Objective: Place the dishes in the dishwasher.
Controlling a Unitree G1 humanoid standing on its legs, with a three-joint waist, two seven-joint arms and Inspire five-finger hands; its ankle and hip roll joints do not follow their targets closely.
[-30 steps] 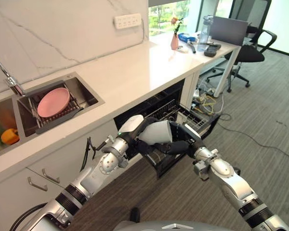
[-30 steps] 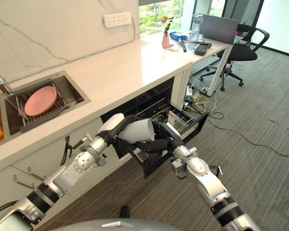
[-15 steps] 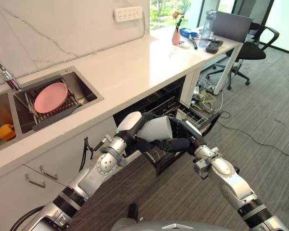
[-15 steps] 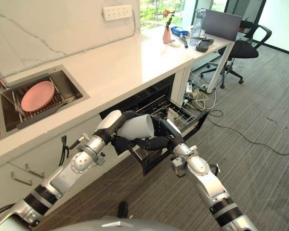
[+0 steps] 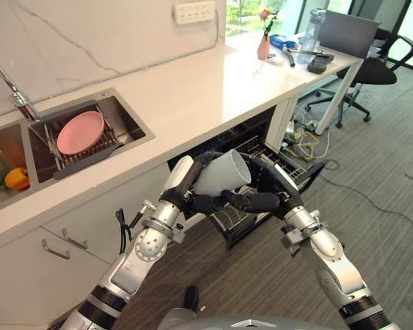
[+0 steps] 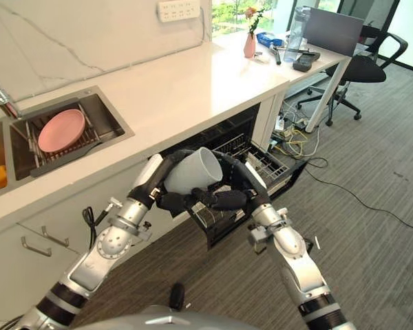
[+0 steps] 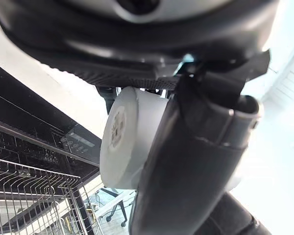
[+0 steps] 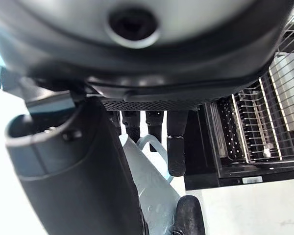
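Note:
A pale cup [image 5: 224,172] hangs on its side in front of the open dishwasher, mouth tipped up and to the right. My left hand [image 5: 184,180] is nearly spread around its base end, and the left wrist view shows the thumb lying across the cup [image 7: 120,142]. My right hand [image 5: 272,196] comes from the right and closes on the mouth end, fingers over and under it. In the right wrist view the cup [image 8: 152,186] sits between that hand's thumb and fingers. The pulled-out dishwasher rack [image 5: 289,168] lies just below and behind both hands.
A pink plate [image 5: 79,132] leans in a rack inside the sink [image 5: 134,127] at the left. The white counter [image 5: 193,82] runs above the dishwasher. A desk with a laptop and an office chair [image 5: 385,65] stand at the far right. Cables lie on the carpet.
The cup has risen and its mouth has tipped upward, with both hands staying on it. The camera has shifted a little as well.

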